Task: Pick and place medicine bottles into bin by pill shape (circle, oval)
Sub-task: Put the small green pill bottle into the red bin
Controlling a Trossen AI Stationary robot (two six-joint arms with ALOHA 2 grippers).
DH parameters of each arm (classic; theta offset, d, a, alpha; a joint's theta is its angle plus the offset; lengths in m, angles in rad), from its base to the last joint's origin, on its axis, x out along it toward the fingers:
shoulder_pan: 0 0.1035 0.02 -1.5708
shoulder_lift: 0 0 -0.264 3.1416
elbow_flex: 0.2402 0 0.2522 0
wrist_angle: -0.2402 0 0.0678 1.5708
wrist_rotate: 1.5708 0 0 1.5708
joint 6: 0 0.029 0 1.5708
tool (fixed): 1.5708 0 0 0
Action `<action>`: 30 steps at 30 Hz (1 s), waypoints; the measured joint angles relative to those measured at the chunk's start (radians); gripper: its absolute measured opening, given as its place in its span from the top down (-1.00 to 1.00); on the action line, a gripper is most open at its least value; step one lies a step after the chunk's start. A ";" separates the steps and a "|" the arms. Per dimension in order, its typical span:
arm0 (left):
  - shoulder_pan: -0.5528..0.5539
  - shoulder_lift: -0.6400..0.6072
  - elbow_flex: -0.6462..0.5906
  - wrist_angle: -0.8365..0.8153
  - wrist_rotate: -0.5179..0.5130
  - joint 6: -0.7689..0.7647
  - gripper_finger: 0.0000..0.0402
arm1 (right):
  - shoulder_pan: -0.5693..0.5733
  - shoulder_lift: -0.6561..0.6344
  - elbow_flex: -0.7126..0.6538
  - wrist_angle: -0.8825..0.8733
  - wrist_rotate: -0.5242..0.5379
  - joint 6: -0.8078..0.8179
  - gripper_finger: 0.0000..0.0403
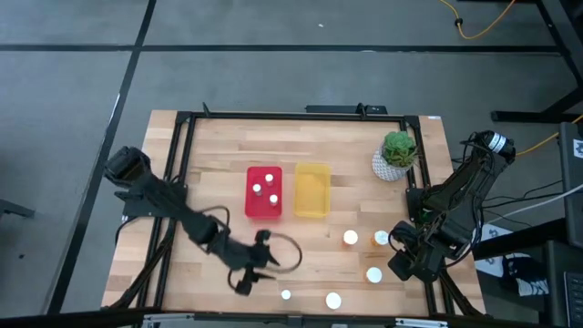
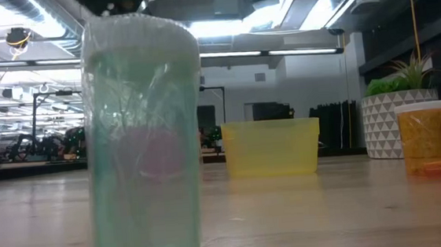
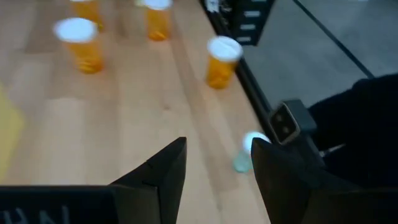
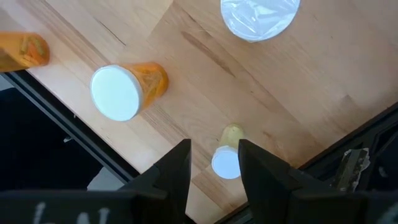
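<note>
Wooden butcher-block bench [image 1: 219,146] inside a black frame, grey floor all round, a potted plant [image 1: 397,151] in the far right corner. So where are we? Early days, I'd say. The red bin [image 1: 264,192] has three white-capped bottles [image 1: 265,193] standing in it — the yellow bin [image 1: 311,190] beside it looks empty from above.

Five bottles are left out on the near right part of the bench: an orange-bodied one [image 1: 350,238] and its neighbour [image 1: 381,239] side by side, another [image 1: 373,274] nearer the front, a wider white-capped one [image 1: 333,300] at the front edge, and a small pale one [image 1: 286,294] just left of that. Pill shapes can't be read from any of these views, so I can't judge whether the red bin's three are sorted right.

The left claw [image 1: 261,264] hangs low over the bench near the small pale bottle, fingers spread and holding nothing; its wrist view shows that little bottle [image 3: 247,151] just ahead of the fingertips. My guess is that's the next pick.

The right claw [image 1: 407,260] sits by the right edge, fingers also apart and empty, close to the orange ones.
</note>
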 joint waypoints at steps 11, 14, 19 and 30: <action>-0.086 0.185 0.303 -0.325 -0.094 0.000 0.14 | 0.000 0.000 0.000 0.001 0.000 0.000 0.33; -0.086 0.200 0.382 -0.446 -0.116 -0.008 0.14 | 0.000 0.000 0.000 0.001 0.001 0.000 0.33; -0.087 0.254 0.422 -0.466 -0.094 -0.003 0.14 | 0.000 0.000 0.000 0.001 0.002 0.000 0.33; -0.086 0.378 0.424 -0.447 0.030 0.000 0.14 | 0.000 0.000 0.000 0.001 0.001 0.000 0.33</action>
